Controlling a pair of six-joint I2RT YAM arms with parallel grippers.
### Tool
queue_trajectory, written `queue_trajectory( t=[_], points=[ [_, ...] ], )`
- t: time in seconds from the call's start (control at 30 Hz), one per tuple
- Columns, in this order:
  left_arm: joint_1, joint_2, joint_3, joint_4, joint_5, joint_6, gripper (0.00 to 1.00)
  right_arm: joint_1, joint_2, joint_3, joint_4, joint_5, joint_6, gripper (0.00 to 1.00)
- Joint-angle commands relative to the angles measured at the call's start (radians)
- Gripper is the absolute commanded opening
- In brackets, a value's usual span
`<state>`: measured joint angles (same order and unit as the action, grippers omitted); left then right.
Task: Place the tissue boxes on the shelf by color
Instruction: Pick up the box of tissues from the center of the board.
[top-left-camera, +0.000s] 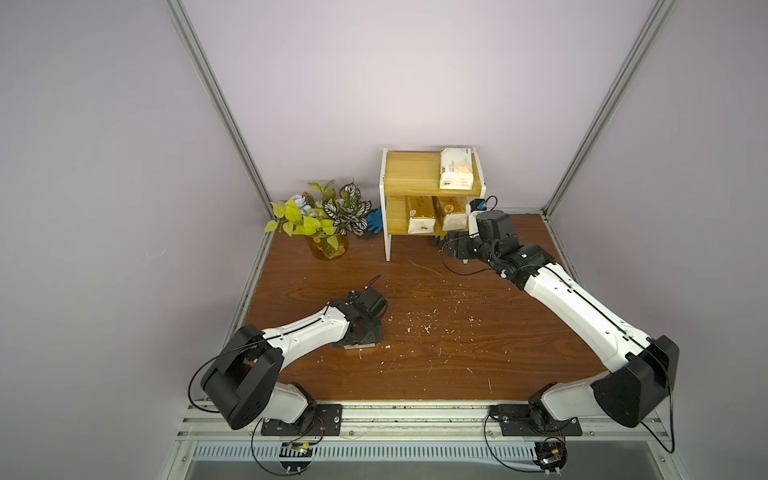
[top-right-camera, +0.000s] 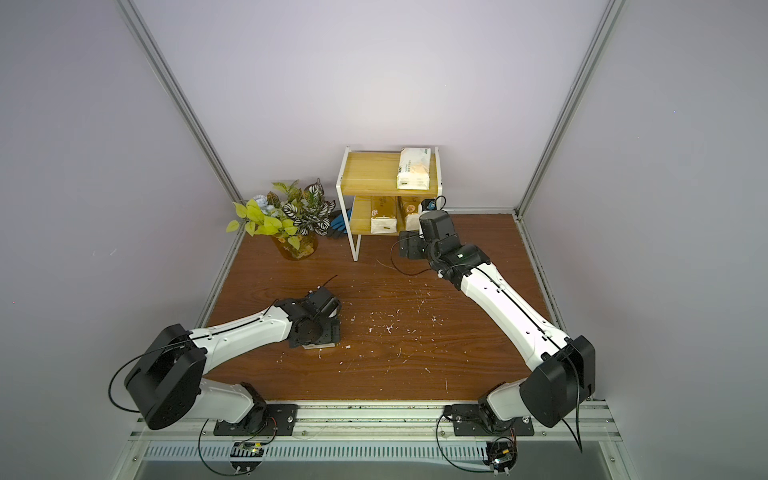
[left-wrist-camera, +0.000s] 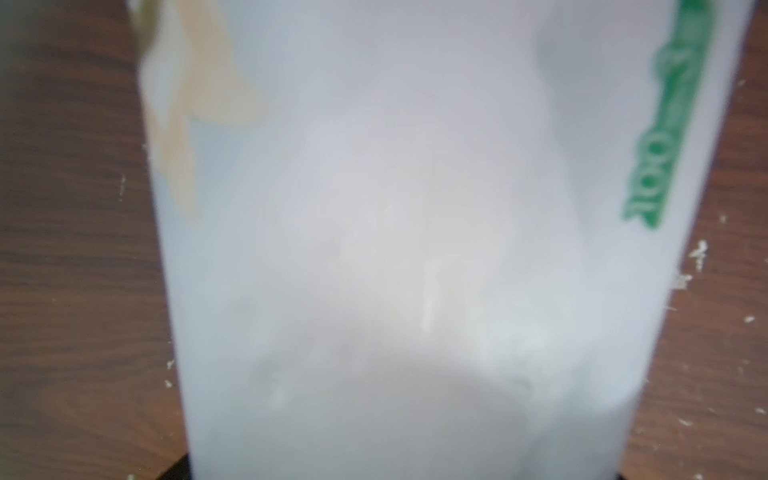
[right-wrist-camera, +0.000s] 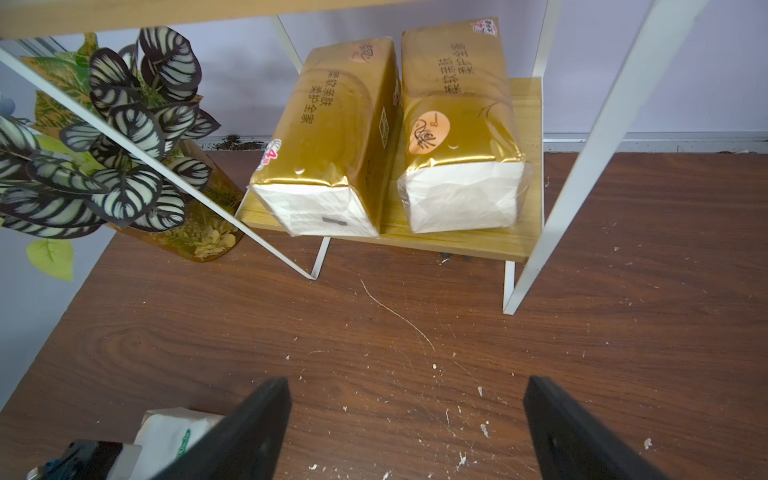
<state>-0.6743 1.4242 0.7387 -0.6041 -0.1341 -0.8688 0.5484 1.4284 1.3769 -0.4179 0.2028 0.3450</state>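
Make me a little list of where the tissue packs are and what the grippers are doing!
top board: first white pack, at its right end
lower board: gold pack beside second gold pack
table: second white pack, not yet shelved
left gripper: jaws wide, down over second white pack
right gripper: open, empty, facing lower board

Both top views look down on the table (top-left-camera: 415, 291); left wrist nears a white pack (left-wrist-camera: 395, 249), right faces the shelf (right-wrist-camera: 415, 237).
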Motion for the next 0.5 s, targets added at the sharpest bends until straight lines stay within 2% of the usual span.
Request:
queue_trajectory(
  t=[0.0,0.07,0.3,0.47],
  points=[
    [-0.011,0.024,-0.006,-0.01,0.025,0.005,0.99,0.003,-0.033,0.021,-0.007,0.006,-0.006,0.94],
    [-0.012,0.031,-0.004,-0.008,0.026,0.009,0.98,0.003,-0.034,0.025,-0.011,0.013,-0.01,0.92],
    [-0.012,0.038,0.017,-0.012,0.021,0.031,0.61,0.004,-0.026,0.017,-0.003,0.005,0.014,0.87],
    [-0.013,0.031,0.061,-0.043,-0.002,0.048,0.59,0.003,-0.026,0.014,0.017,-0.008,0.024,0.87]
  ],
)
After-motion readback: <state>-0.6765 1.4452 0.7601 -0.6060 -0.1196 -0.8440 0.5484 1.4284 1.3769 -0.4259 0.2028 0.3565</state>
